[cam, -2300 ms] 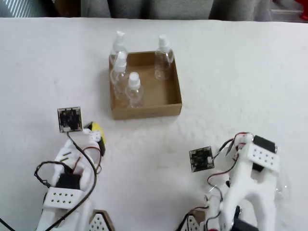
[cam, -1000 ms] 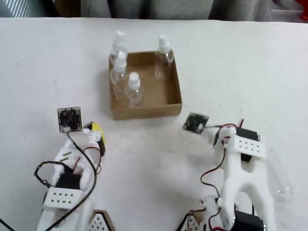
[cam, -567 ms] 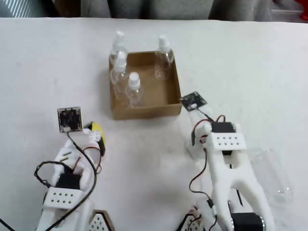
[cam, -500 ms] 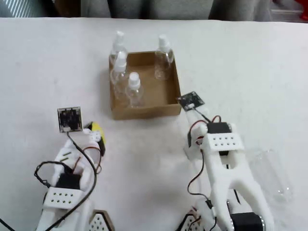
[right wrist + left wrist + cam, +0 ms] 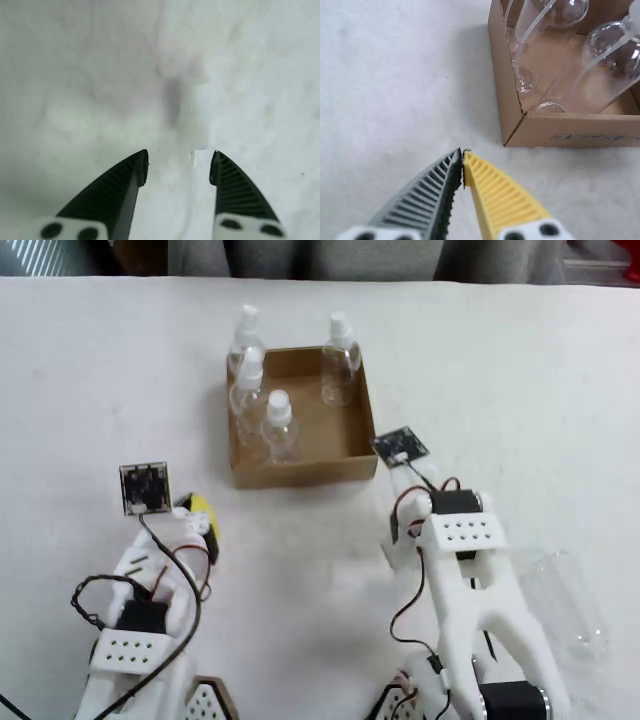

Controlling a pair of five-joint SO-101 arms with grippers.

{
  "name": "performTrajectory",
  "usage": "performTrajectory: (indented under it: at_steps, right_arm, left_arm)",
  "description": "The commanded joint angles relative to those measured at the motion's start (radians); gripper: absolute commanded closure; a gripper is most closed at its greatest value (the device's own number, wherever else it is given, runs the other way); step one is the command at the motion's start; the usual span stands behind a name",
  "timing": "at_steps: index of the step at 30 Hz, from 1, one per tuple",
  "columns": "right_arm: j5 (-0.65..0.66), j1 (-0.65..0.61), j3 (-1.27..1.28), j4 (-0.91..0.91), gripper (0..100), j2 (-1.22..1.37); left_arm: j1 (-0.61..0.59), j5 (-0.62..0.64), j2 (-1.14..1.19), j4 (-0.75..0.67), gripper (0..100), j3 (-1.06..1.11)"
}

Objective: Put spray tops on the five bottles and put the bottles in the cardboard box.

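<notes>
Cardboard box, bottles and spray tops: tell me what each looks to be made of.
Cardboard box: brown paperboard, matte, with a raw cut edge at its corner.
Bottles: clear and glossy, with the box wall showing through them. Probably plastic, though glass cannot be ruled out.
Spray tops: opaque white, likely plastic.

Four clear bottles (image 5: 278, 427) with white spray tops (image 5: 277, 400) stand upright at the open cardboard box (image 5: 300, 475); a fifth bottle (image 5: 563, 595) lies on the desk (image 5: 500, 370), well apart.

White table (image 5: 100, 370) w/ cardboard box (image 5: 300, 472), clear bottle (image 5: 570, 595) lying at right, spray top (image 5: 194, 125).
</notes>
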Motion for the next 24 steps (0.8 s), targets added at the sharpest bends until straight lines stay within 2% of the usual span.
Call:
performTrajectory:
  at_steps: [1, 6, 17, 24]
  right_arm:
    - [-0.002, 0.004, -0.046, -0.031, 81.7, -0.004]
    - [0.141, 0.018, 0.003, -0.143, 81.7, -0.001]
    - [0.149, 0.027, 0.115, -0.291, 81.8, 0.004]
    - [0.149, 0.036, 0.071, -0.325, 81.8, 0.165]
  left_arm:
    - [0.001, -0.011, -0.013, -0.018, 97, -0.003]
    - [0.001, -0.011, -0.013, -0.018, 97, -0.003]
    - [0.001, -0.011, -0.013, -0.02, 97, -0.003]
    - [0.001, -0.011, -0.013, -0.018, 97, -0.003]
